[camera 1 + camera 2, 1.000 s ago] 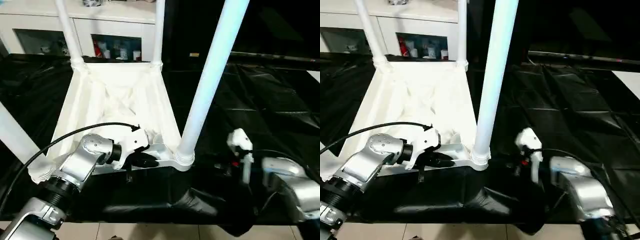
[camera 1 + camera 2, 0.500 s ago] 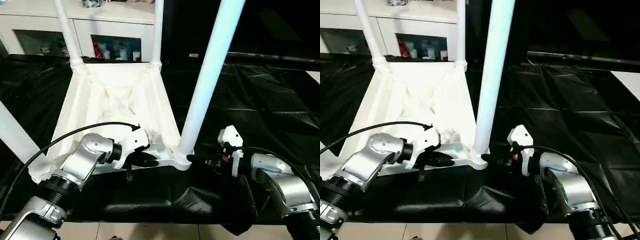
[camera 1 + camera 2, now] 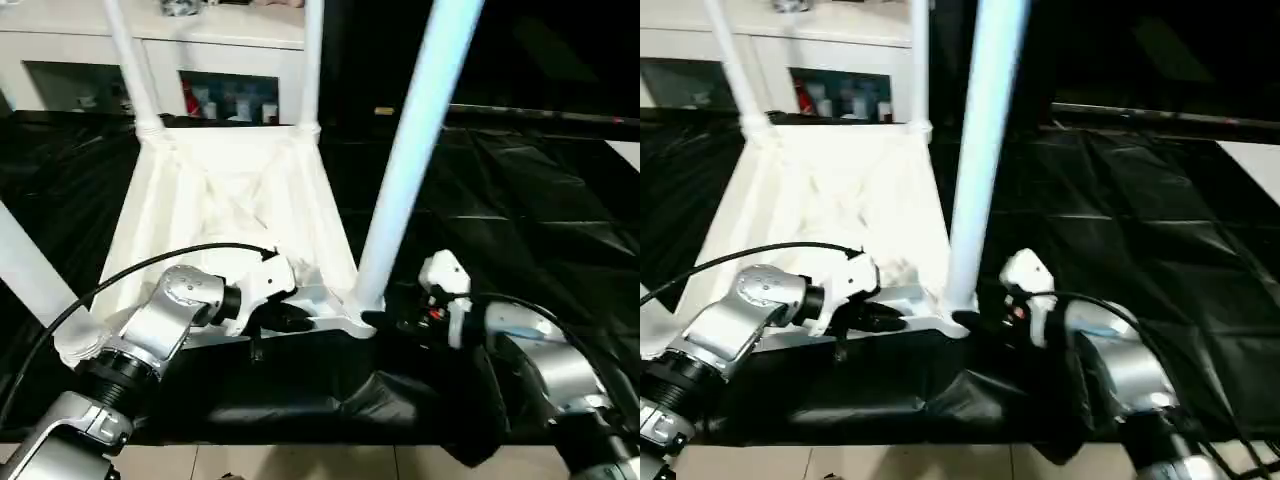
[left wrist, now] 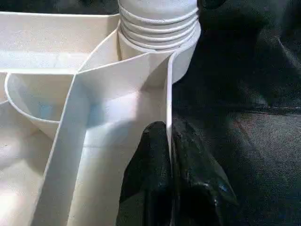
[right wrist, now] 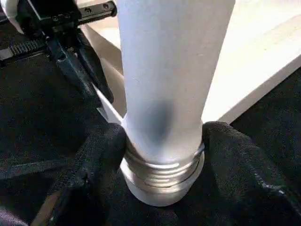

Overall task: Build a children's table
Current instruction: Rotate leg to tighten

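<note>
Both head views look forward and down from just apart, sharing the upturned tabletop (image 3: pixel 235 215) and near leg (image 3: pixel 412 160). Each wrist view sits very close at that leg's corner socket (image 4: pixel 160 35).

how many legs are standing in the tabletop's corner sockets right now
4: the near right leg by the right gripper, the far right leg, the far left leg, and the near left leg at the picture's left edge, its socket partly hidden behind the left arm.
</note>
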### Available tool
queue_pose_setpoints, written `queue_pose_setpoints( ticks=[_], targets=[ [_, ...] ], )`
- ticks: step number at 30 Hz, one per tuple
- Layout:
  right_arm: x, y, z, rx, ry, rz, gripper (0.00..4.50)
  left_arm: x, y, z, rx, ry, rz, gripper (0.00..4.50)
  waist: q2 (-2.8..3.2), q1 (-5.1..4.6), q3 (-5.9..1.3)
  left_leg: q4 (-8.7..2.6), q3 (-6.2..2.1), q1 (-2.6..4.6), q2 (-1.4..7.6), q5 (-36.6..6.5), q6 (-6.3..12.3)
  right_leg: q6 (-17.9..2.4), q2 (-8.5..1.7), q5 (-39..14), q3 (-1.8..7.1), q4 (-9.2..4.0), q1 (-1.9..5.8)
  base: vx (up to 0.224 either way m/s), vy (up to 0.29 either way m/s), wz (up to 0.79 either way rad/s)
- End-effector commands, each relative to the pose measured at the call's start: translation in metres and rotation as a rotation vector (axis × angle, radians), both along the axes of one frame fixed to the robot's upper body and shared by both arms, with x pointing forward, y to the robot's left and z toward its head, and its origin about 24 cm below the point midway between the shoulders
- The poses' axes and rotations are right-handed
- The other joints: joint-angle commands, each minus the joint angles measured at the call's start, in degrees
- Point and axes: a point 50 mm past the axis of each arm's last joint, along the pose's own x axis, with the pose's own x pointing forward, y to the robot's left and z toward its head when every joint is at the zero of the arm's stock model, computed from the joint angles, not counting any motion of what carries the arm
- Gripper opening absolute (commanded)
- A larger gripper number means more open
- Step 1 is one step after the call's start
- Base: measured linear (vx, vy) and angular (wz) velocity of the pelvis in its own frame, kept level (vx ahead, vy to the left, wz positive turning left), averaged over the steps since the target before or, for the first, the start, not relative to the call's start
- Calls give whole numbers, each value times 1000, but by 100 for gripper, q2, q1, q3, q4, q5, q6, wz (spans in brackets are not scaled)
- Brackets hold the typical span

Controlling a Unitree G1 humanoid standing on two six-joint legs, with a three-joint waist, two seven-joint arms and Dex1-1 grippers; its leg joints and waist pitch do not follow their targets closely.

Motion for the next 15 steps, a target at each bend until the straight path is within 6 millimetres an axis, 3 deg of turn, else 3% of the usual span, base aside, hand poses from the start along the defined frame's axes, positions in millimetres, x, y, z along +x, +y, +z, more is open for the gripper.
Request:
queue_pose_setpoints(
  ticks=[1,6,8,10,13,15],
  targets=[
    [4,6,0,-11,-9,3,294,-6,1,-14,53,51,-4,0,17,19,-261,-436,-121,38,118,-1964,-53,-671,-411,-2621,224,-633,156,0,0,0],
    [3,9,-1,-40,-21,41,294,-6,2,-14,55,51,-3,0,15,2,-255,-442,-127,46,121,-2053,-53,-637,-413,-2778,220,-650,134,0,0,0],
    [4,10,0,-24,-13,40,327,-6,2,-15,53,51,-2,0,0,-2,-255,-439,-123,54,121,-2066,-41,-627,-411,-2814,223,-656,124,0,0,0],
    [4,9,1,-9,-3,48,327,-6,3,-15,55,51,-2,0,6,3,-252,-440,-125,45,119,-2051,-30,-622,-412,-2824,227,-658,127,0,0,0],
    [4,8,0,-25,-11,44,364,-7,2,-15,54,54,-4,0,19,21,-270,-446,-119,45,135,-1955,-34,-731,-405,-2494,233,-624,132,0,0,0],
    [6,7,0,-41,-35,26,364,-7,2,-15,54,57,-7,0,29,40,-279,-446,-107,40,137,-1881,-44,-801,-403,-2230,241,-602,145,0,0,0]
  ],
)
